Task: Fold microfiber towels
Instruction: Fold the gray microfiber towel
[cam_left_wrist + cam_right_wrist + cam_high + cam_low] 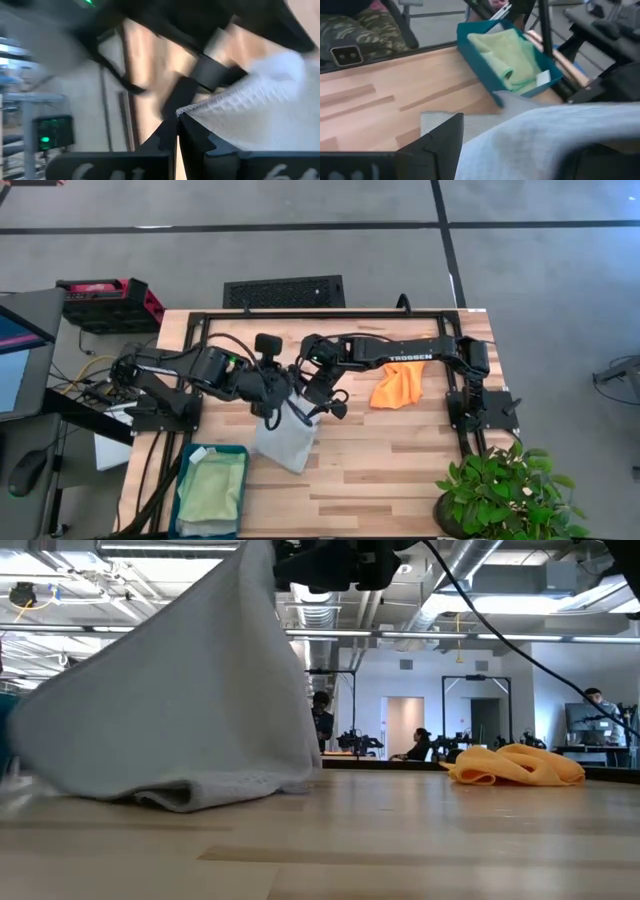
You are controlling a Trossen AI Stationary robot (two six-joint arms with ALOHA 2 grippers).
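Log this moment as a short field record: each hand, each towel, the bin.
left hand: over table centre, shut on one top corner of the grey towel
right hand: beside it, part open by the grey towel
grey towel: lifted and hanging, bottom edge bunched on the table
orange towel: crumpled on the table near the right arm, untouched
green towel: folded, lying in the bin
bin: teal, at the table's front left corner

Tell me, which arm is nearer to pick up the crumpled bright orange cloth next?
The right arm, probably: the orange cloth lies just below it, and only the left gripper now holds up the pale grey-blue towel.
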